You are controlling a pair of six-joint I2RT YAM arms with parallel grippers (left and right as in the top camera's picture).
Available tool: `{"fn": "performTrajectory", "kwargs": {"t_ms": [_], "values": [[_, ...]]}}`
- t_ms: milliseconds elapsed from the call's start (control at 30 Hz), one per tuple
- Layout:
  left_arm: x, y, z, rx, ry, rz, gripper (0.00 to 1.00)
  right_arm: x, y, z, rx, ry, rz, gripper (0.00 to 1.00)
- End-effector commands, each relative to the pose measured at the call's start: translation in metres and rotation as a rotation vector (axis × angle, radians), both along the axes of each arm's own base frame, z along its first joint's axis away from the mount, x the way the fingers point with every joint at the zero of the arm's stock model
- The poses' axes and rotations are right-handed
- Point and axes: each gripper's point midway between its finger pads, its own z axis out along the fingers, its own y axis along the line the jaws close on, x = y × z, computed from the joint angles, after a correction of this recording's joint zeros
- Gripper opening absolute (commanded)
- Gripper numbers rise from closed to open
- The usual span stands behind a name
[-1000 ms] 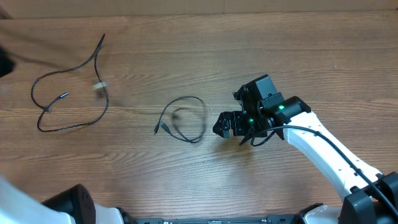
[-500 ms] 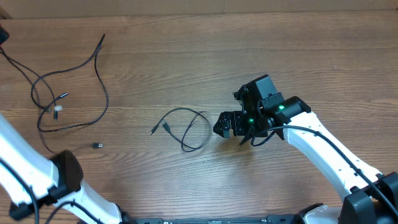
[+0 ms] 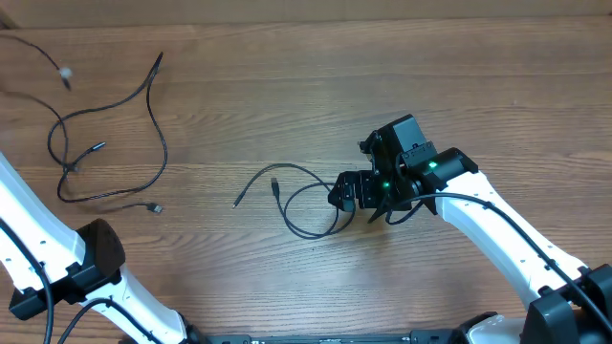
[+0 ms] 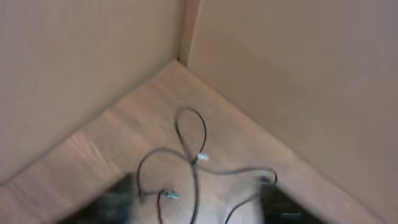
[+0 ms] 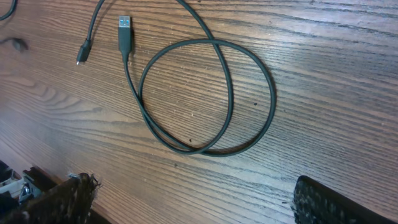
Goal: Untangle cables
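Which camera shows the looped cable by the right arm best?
Right wrist: the looped cable fills the frame, crossing and plug ends sharp. Overhead shows it small, beside the right end effector. Left wrist shows other cords.

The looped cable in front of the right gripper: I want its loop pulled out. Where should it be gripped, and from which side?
Probably just behind the USB plug of the looped cable, from above with the open right gripper, jaws across the cord: it lies flat on the table, and that stretch is clear of the crossing.
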Motion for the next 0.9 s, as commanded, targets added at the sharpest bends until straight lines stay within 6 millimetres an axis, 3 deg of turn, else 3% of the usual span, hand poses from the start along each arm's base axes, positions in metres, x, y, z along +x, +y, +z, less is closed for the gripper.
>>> {"fn": "performTrajectory", "kwargs": {"t_ms": [0,233,433,533,733,767,867], "values": [[-0.008,-0.015,0.002,-0.040,-0.003,-0.048,0.79,-0.001,0.000,-0.001,-0.005,-0.001,0.002,1.00],[-0.011,-0.065,-0.028,-0.173,0.112,-0.186,0.79,0.000,-0.010,-0.006,-0.057,0.022,-0.070,1.00],[0.012,-0.137,-0.033,-0.148,0.149,-0.433,0.77,0.000,-0.059,-0.020,-0.240,0.099,-0.317,1.00],[0.020,-0.176,-0.045,-0.115,0.212,-0.557,0.74,-0.003,-0.080,-0.022,-0.266,0.155,-0.392,1.00],[0.019,-0.243,-0.114,-0.125,0.479,-0.686,0.74,-0.013,-0.124,-0.025,-0.303,0.257,-0.500,1.00],[0.012,-0.263,-0.138,-0.145,0.569,-0.729,0.74,-0.015,-0.133,-0.025,-0.308,0.272,-0.516,1.00],[-0.005,-0.302,-0.173,-0.210,0.697,-0.829,0.74,-0.014,-0.143,-0.025,-0.307,0.287,-0.552,1.00]]}}
